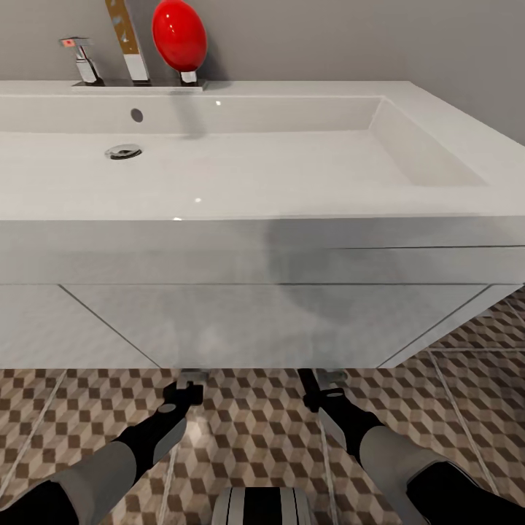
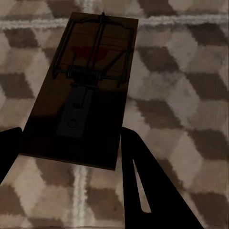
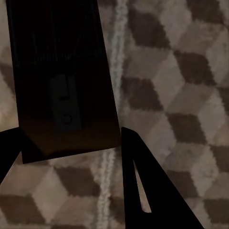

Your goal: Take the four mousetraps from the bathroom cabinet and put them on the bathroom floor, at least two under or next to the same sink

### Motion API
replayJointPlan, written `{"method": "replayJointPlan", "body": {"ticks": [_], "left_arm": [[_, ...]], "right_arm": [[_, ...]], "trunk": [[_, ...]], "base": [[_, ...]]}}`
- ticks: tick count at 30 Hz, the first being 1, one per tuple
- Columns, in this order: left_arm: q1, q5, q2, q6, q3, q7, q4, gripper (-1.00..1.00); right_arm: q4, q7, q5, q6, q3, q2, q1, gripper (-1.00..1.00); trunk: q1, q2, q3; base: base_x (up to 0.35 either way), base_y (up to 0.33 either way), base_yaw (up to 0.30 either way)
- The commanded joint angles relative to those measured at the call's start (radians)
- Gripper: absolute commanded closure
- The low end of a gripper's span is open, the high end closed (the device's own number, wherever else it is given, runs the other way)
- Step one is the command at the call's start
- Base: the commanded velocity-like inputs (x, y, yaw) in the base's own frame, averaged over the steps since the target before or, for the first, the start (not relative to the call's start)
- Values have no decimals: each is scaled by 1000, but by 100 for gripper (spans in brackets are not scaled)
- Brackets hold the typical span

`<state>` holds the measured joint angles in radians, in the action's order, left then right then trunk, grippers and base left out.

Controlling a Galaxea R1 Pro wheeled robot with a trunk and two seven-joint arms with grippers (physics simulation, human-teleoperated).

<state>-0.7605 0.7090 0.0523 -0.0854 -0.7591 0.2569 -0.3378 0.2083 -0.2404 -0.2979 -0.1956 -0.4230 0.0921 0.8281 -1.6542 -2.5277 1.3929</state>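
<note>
Reaching down in front of the white sink unit, both arms are stretching toward the gap under its bottom edge, over the bathroom floor with its brown and beige cube tiles. The left gripper and the right gripper are sitting just below that edge, their tips partly hidden by the unit.

Up close, the left gripper is holding a mousetrap by its near end: the two dark fingers are pressing the sides of the dark wooden base, so the jaws are clamped on it. Its wire spring and a red patch are showing on the top face, and the tiled floor is lying beyond it; whether the trap is touching the tiles cannot be told.

The right gripper is likewise gripping a second mousetrap, jaws closed against its sides, the trap lying deep in shadow with a grout line running alongside it.

On the sink's back ledge a chrome tap is standing beside a red oval object against the grey wall.
</note>
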Motion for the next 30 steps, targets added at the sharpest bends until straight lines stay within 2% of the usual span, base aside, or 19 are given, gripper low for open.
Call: {"method": "replayJointPlan", "body": {"ticks": [1,21,24,30], "left_arm": [[-1,6,1,-2,-8,6,0,100],[0,4,-1,-9,-8,5,6,100],[-1,3,-3,-9,-8,5,6,100],[-1,1,-4,-12,-7,5,6,100]], "right_arm": [[2,-5,-12,-5,-8,0,0,100],[2,-4,-14,-20,5,0,-1,100],[2,-4,-21,-20,8,4,-2,100],[2,-4,-61,-19,9,10,-1,100]], "trunk": [[0,0,1],[0,0,1],[0,0,1],[0,0,1]], "base": [[0,0,0],[0,0,0],[0,0,0],[0,0,0]]}}
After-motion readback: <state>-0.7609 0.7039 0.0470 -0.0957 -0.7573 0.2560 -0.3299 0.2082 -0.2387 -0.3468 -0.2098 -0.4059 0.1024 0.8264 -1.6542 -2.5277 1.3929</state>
